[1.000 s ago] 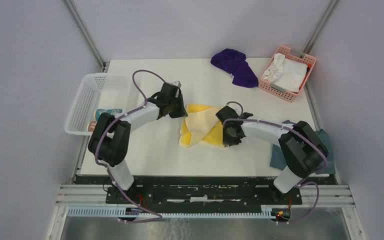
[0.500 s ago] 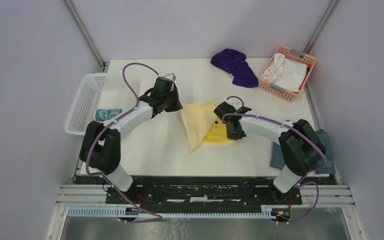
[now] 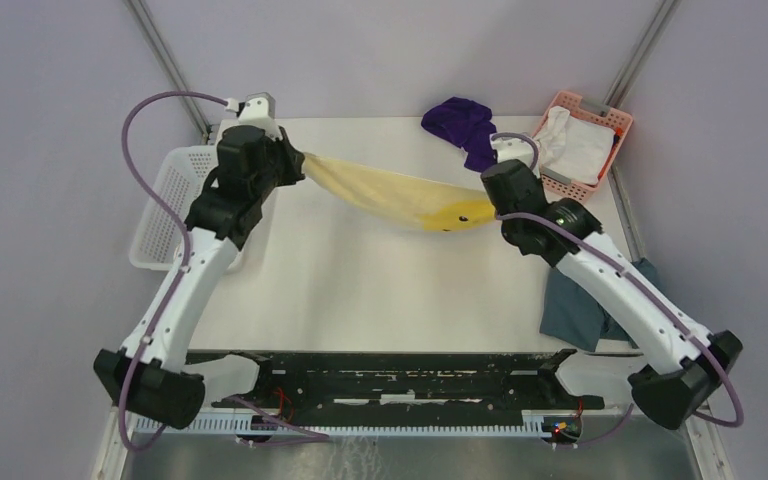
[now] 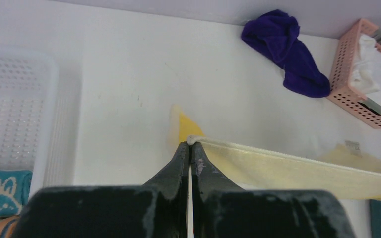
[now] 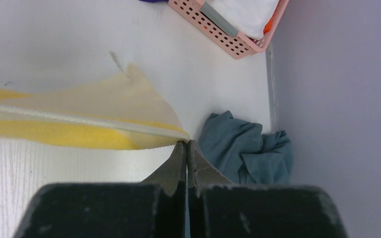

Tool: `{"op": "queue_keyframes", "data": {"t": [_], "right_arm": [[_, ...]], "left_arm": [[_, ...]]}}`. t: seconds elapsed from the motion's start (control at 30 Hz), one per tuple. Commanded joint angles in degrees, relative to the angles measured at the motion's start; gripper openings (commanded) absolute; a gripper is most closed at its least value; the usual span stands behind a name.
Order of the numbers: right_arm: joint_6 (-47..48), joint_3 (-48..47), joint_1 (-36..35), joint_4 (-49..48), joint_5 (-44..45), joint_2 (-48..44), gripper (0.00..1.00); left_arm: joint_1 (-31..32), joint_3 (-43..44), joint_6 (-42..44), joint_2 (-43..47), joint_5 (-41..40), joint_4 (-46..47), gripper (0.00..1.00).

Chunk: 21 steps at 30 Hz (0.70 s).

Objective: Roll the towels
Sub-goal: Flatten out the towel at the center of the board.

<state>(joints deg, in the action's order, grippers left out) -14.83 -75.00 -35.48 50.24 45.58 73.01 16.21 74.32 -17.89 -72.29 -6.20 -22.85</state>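
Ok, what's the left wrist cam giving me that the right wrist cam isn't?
Only the left wrist view: the white basket holding the teal rabbit towel, and the whole purple towel.
Only the right wrist view: the blue-grey cloth in full, crumpled.
Both: the yellow towel stretched out, the pink basket with the white cloth, and each view's own gripper, the left gripper and the right gripper, shut on a corner of the yellow towel.

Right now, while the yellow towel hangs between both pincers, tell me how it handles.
Probably floppy: the yellow towel sags between the left pincer and right pincer. Likely light: thin corner pinches hold it. Released, it would likely crumple, not roll.
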Motion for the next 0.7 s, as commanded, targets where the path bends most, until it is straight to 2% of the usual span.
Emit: {"op": "queue_keyframes", "data": {"t": [0.0, 0.17, 0.3, 0.37, 0.47, 0.67], "right_arm": [[10.1, -1.5, 0.0, 5.4, -2.6, -7.7, 0.01], [11.2, -1.5, 0.0, 9.8, -17.2, -15.2, 0.0], [11.6, -2.4, 0.1, 12.2, -24.4, -15.5, 0.0], [11.5, -3.0, 0.0, 13.0, -24.1, -13.7, 0.0], [10.4, -3.0, 0.1, 12.9, -18.2, -8.2, 0.0], [11.9, -0.9, 2.4, 2.1, -12.0, 5.6, 0.0]], "left_arm": [[0.1, -0.1, 6.0, 9.3, -2.8, -4.4, 0.03], [0.1, -4.8, 4.4, 20.1, 1.3, -10.6, 0.03], [0.1, -7.6, 1.9, 24.0, 6.7, -14.0, 0.03], [0.2, -8.8, 1.2, 24.0, 7.1, -15.2, 0.03], [0.2, -11.1, 0.4, 21.7, 2.6, -14.6, 0.03], [-0.5, -14.2, -0.4, 8.0, 0.3, -5.0, 0.03]]}}
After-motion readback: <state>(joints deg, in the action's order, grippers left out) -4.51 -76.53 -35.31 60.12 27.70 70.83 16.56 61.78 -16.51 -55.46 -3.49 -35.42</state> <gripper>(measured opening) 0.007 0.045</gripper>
